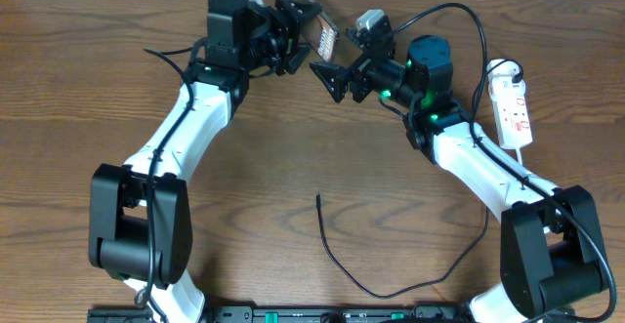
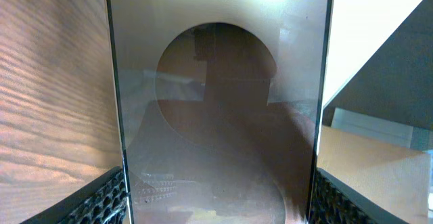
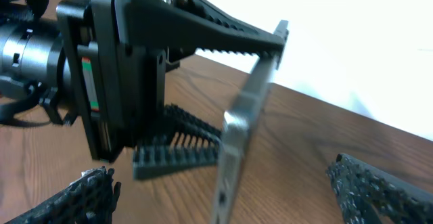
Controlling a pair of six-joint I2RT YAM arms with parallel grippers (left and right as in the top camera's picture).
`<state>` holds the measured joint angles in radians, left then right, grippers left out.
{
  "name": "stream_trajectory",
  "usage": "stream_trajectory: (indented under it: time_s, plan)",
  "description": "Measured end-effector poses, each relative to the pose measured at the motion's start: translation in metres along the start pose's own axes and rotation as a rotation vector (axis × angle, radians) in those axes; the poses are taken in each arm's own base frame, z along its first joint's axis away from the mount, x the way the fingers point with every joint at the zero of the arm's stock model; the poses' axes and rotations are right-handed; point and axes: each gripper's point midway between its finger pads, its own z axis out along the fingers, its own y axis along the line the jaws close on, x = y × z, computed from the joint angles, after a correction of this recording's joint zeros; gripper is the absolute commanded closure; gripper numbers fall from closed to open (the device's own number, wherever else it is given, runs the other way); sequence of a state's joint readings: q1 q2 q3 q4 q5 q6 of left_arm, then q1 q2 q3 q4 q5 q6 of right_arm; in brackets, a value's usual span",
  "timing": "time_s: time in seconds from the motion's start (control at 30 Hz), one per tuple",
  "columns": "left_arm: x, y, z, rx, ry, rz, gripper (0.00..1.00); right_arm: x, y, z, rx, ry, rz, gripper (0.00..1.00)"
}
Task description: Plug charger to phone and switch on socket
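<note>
- Found the phone (image 1: 325, 38) lifted off the table (image 1: 293, 147) at the far middle, tilted on edge and clamped in the left gripper (image 1: 301, 32).
- Confirmed in the left wrist view: phone (image 2: 216, 116) fills the frame, with 2 ribbed fingers (image 2: 101, 200) pressed on its long sides. Jaws set fairly wide to span the slab. Brownish rounded picture legible on the face.
- Confirmed in the right wrist view: phone (image 3: 233, 143) seen edge-on and upright, pinched between the upper and lower fingers of the left gripper.
- Noted the right gripper (image 1: 339, 55) spread to its widest and holding nothing. Positioned just beside the phone, with its opening turned toward the phone's edge.
- Appears clear of contact with the phone, though depth is hard to judge from the wrist view.
- Located the charger (image 1: 320, 211) lying loose on the table, with plug tip (image 1: 318, 199) near the table's middle and well apart from both grippers. Cable curves toward the near edge, then rises on the right side.
- Located the socket (image 1: 514, 108) flat at the right edge of the table, with white plug head (image 1: 503, 67) at its far end. Well apart from the phone and the plug tip.
</note>
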<state>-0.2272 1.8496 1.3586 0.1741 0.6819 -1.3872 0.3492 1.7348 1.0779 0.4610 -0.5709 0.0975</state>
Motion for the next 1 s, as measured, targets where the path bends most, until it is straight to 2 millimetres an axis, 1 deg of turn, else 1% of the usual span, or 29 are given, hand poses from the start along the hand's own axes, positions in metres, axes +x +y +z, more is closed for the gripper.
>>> stream_trajectory:
  time_s: [0.2, 0.5, 0.73, 0.8, 1.0]
  plan:
    - [0.011, 0.000, 0.004, -0.001, 0.031, 0.002, 0.93, -0.001, -0.002, 0.001, 0.022, -0.003, -0.002, 0.01]
    - [0.015, -0.001, 0.004, 0.001, 0.052, -0.002, 0.93, -0.002, -0.010, 0.001, 0.070, -0.011, -0.004, 0.07]
    - [0.018, -0.001, 0.004, 0.002, 0.067, -0.014, 0.92, -0.006, -0.017, 0.001, 0.124, -0.027, -0.001, 0.05]
    - [0.018, -0.001, 0.004, 0.002, 0.068, -0.017, 0.93, -0.007, -0.017, 0.002, 0.139, -0.034, 0.003, 0.04]
    - [0.022, -0.001, 0.006, 0.001, 0.074, -0.018, 0.93, -0.008, -0.009, 0.008, 0.156, -0.043, 0.014, 0.04]
